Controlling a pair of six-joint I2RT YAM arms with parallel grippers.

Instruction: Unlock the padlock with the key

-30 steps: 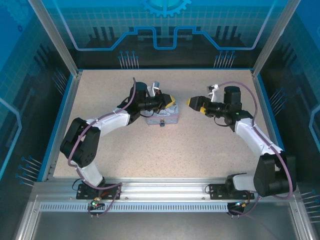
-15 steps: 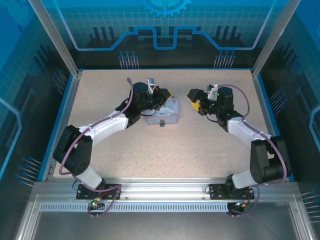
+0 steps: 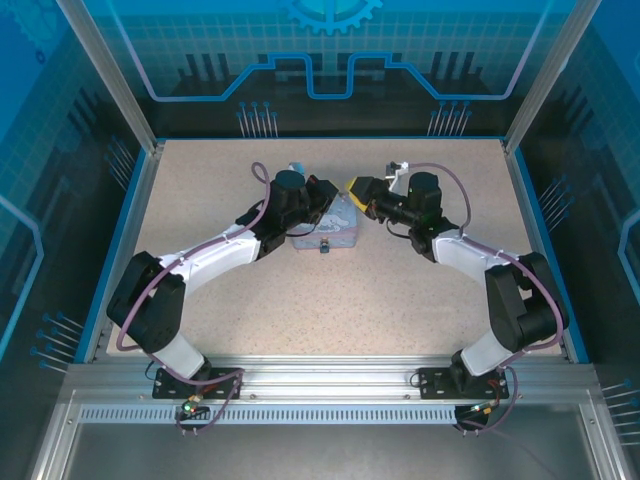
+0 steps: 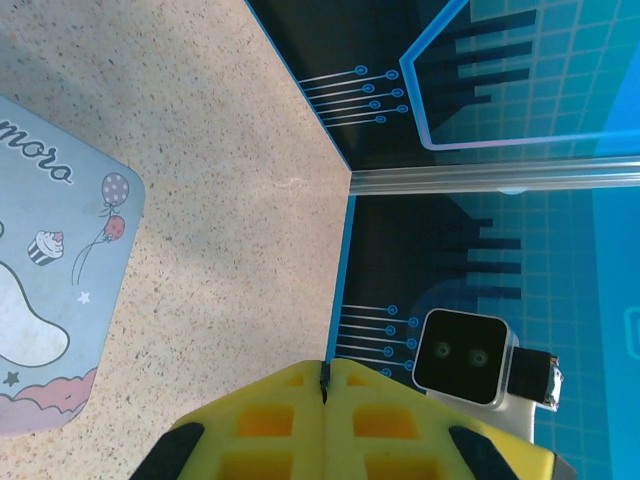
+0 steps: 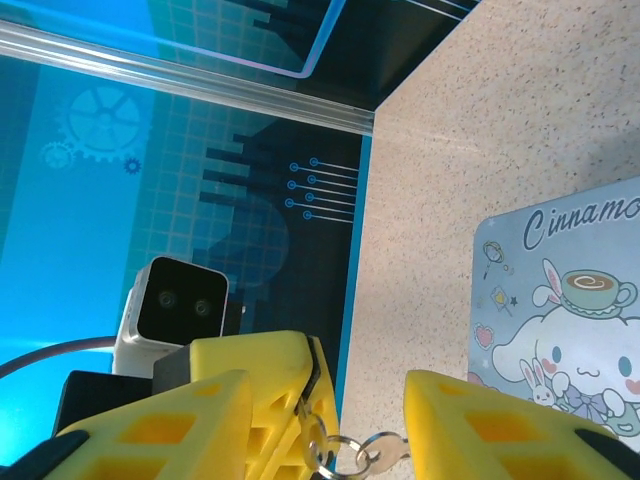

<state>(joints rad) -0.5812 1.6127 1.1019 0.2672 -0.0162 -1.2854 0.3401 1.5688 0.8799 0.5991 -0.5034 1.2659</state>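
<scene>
**Step in hand:** passing the key from one gripper to the other, above the far end of the tin. The lock is not yet engaged.

1. **Left gripper** point(image 4: 323, 392): the jaws are fully closed, with the pads pressed on a thin dark sliver, the key point(image 4: 323, 374). In the right wrist view, a ring point(image 5: 343, 450) hangs at these closed pads.
2. **Tin** point(image 3: 338, 232): it lies flat on the table point(image 3: 400, 300), partly below the left gripper and near the right one.
3. **Padlock** point(image 3: 325, 247): a small item touching the tin's near edge is taken to be the padlock. It is too small to read the shackle state, and it lies apart from both grippers.
4. **Right gripper** point(image 5: 330, 400): the jaws stand at a moderate gap, with one finger on either side of the left gripper's tips and the ring. Contact with the key or the ring cannot be confirmed.

**Next move (judgement):**
- The right jaws should seat on the exposed part of the key or on the ring, without clamping the left pads.
- The left gripper should release only once that grip is firm.
- After that, the blade must be left free and lined up with the keyway while the other gripper steadies the padlock.

**Risk:** the key may slip and drop onto the tin during the exchange.
</scene>
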